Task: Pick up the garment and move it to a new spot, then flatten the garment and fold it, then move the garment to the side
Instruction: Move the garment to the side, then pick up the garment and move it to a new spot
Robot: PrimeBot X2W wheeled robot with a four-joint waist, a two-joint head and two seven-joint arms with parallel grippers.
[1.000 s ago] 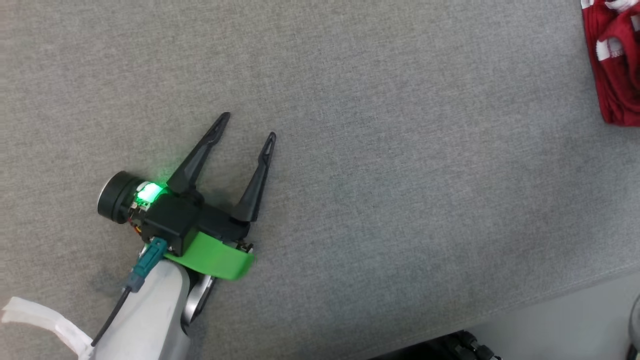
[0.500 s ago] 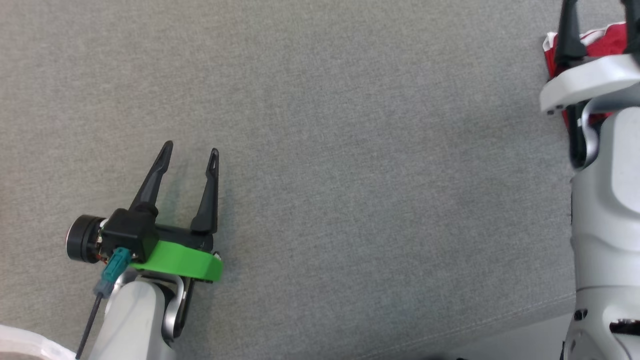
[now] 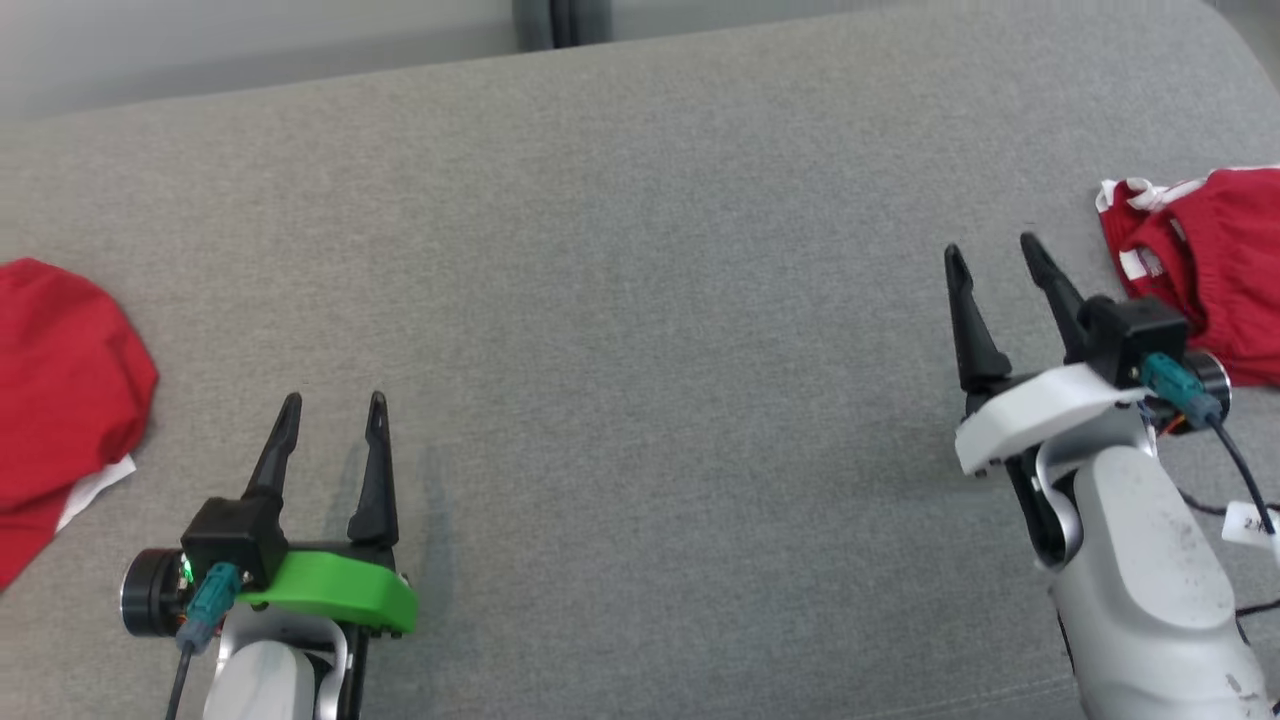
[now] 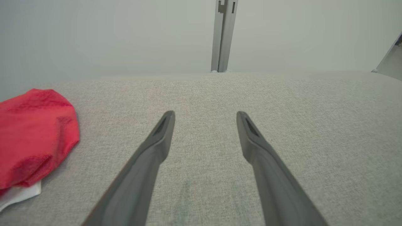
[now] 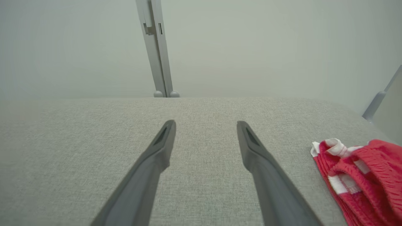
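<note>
Garment (image 3: 1220, 260) — red, folded — lies just right of right gripper (image 3: 990, 246).

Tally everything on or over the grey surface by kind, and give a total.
Red garments: 2 (plain red garment, red garment with white trim)
Open grippers: 2 (left gripper, right gripper)
Total: 4
</note>
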